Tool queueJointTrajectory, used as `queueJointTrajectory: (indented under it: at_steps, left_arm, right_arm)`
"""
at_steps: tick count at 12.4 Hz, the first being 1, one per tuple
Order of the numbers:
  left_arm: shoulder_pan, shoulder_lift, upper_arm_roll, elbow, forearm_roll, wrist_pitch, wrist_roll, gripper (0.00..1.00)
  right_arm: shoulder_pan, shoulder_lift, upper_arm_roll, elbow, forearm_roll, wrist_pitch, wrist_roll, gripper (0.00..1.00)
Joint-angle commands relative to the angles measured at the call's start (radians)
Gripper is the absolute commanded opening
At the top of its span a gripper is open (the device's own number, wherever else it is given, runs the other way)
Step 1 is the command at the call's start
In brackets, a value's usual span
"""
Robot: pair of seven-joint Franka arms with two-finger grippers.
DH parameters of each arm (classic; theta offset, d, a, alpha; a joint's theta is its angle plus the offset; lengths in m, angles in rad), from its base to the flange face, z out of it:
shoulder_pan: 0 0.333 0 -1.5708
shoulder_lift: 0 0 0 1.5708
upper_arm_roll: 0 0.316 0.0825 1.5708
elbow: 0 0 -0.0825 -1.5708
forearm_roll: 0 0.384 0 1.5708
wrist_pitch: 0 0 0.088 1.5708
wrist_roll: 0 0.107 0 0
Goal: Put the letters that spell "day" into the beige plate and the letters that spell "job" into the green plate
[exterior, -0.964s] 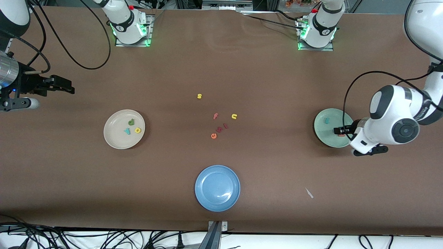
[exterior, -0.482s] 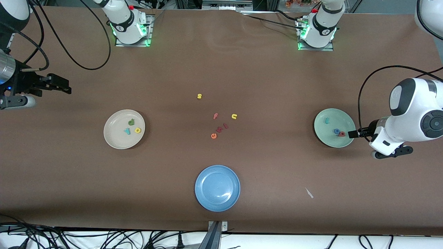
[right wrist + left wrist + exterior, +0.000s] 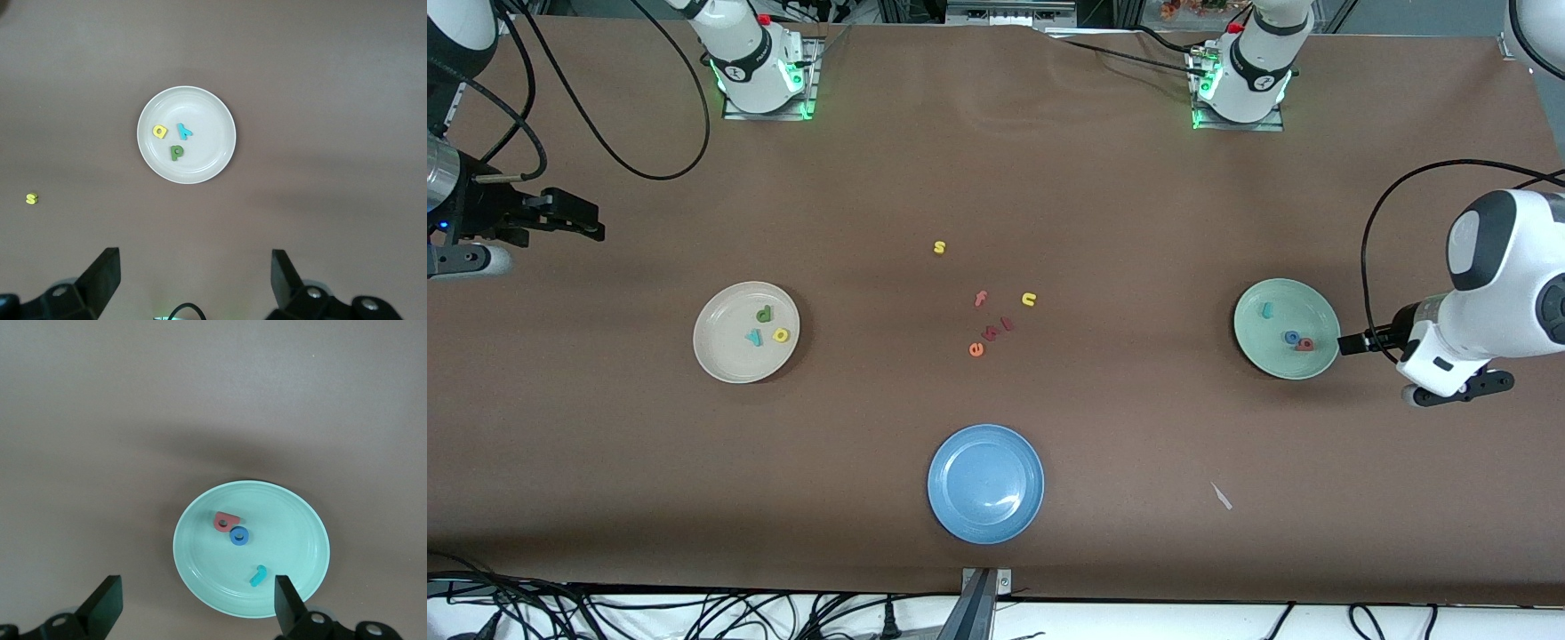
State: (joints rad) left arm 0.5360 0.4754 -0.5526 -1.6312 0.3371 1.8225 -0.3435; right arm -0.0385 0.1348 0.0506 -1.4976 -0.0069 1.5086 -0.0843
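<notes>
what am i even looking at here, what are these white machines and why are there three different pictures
These are two robot arms bolted to a brown table. The wide picture is taken from a high camera facing them; the other two come from cameras on each arm's wrist, looking down past its claw.

The left claw is beside the green plate, open and holding nothing. That plate holds a teal "j", a blue "o" and a red "b".

The right claw is open and empty too, over bare table at its own end. The beige plate holds a green "d", a teal "y" and a yellow "a".

A blue plate lies nearest the front camera. Spare letters lie mid-table.
</notes>
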Motion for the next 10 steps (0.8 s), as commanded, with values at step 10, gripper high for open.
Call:
queueJointTrajectory:
  at_steps: [10]
  left_arm:
    - [0.013,-0.064,-0.041,0.069,0.022,-0.011,0.021,1.00]
  right_arm:
    - [0.003,-0.003,0.008,0.019,-0.053,-0.005,0.011,1.00]
